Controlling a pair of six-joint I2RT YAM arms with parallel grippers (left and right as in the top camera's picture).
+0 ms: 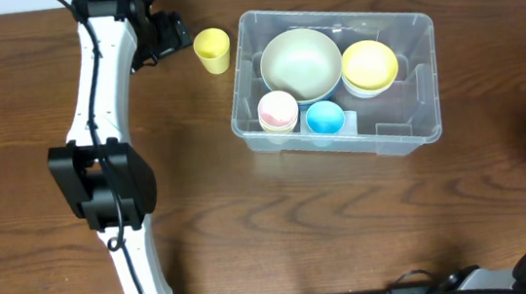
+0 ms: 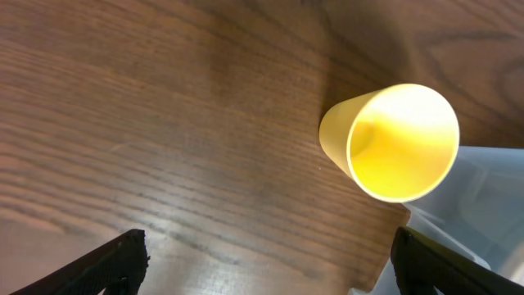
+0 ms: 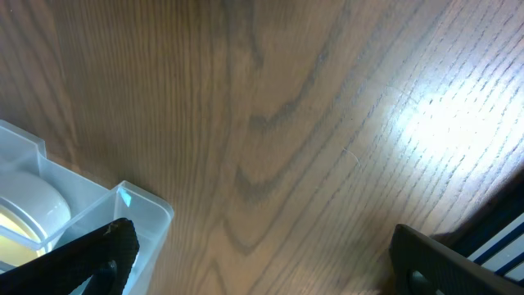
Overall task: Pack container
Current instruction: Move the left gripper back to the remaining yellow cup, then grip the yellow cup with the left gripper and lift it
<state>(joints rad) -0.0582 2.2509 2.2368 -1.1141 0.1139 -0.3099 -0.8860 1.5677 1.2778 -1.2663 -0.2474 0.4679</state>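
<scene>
Last cup is waiting to go in the bin

The left gripper [image 2: 274, 266] hangs near the yellow cup [image 2: 401, 143] with its fingers spread wide and nothing in them. I think this step is the reach for that cup. Next it needs to move in until the cup sits between the fingers, squeeze, lift, and carry it over the wall of the bin [image 1: 401, 113]. The cup stands up just beside the bin's far left corner, so the fingers must not bump that corner. The right gripper [image 3: 262, 262] is spread and empty too, well off to the right. The bin sits in the middle right of the table. It is big, clear and boxy with round corners, and it holds a big pale bowl [image 1: 301, 62], a yellow bowl [image 1: 369, 65], a pink cup [image 1: 278, 112] and a blue cup [image 1: 325, 118]
</scene>
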